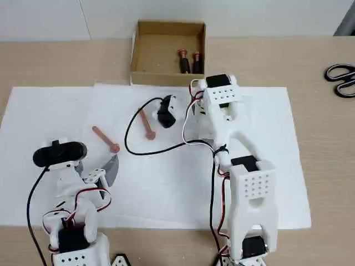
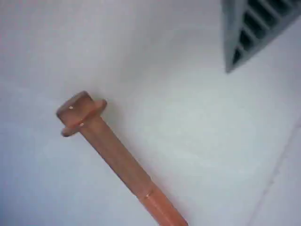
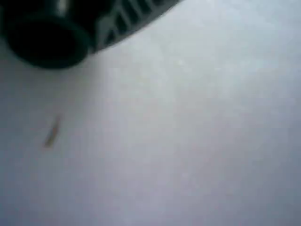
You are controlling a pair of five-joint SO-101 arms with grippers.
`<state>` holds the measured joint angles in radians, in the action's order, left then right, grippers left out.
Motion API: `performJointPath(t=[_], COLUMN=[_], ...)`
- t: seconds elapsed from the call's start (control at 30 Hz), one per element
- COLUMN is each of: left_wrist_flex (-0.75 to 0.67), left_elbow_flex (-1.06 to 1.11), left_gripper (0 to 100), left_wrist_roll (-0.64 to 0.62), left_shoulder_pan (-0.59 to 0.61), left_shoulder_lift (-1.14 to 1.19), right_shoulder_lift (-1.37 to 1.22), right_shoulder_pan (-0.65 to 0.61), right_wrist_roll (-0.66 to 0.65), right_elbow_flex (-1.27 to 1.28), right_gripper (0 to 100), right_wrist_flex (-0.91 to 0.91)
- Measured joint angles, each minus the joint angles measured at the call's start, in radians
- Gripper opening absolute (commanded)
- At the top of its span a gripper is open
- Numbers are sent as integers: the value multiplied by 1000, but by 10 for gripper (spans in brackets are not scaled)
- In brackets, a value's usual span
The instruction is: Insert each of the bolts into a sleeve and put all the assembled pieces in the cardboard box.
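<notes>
Copper-brown flanged metal bolt [image 2: 113, 150] lying close to left gripper [image 1: 105, 170], jaws apart, empty. Second bolt [image 1: 147, 124] near right gripper [image 1: 166, 111], grip impossible to tell. Both loose on white paper sheet [image 1: 44, 111]. Two sleeved bolts [image 1: 183, 62] already in brown cardboard box [image 1: 161, 52]; probably half done. No readable writing.

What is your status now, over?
Left gripper open near one bolt; right arm out toward box. Second bolt loose on paper; two pieces in box. Cable curves round second bolt.
</notes>
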<state>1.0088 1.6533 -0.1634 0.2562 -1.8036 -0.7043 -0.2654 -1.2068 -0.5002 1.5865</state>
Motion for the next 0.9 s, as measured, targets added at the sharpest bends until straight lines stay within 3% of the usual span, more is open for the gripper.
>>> performJointPath(t=[0.2,0.43,0.63,0.9], left_wrist_flex=[0,0,6,117], left_elbow_flex=[0,0,-37,-164], left_gripper=[325,325,325,325], left_wrist_roll=[0,0,0,-3], left_shoulder_pan=[0,0,18,66], left_shoulder_lift=[0,0,0,0], right_shoulder_lift=[-11,-11,44,216], right_shoulder_pan=[-2,3,3,-29], right_wrist_roll=[140,436,695,832], right_elbow_flex=[-130,-305,-310,-133], right_gripper=[4,4,4,4], right_wrist_flex=[92,120,127,127])
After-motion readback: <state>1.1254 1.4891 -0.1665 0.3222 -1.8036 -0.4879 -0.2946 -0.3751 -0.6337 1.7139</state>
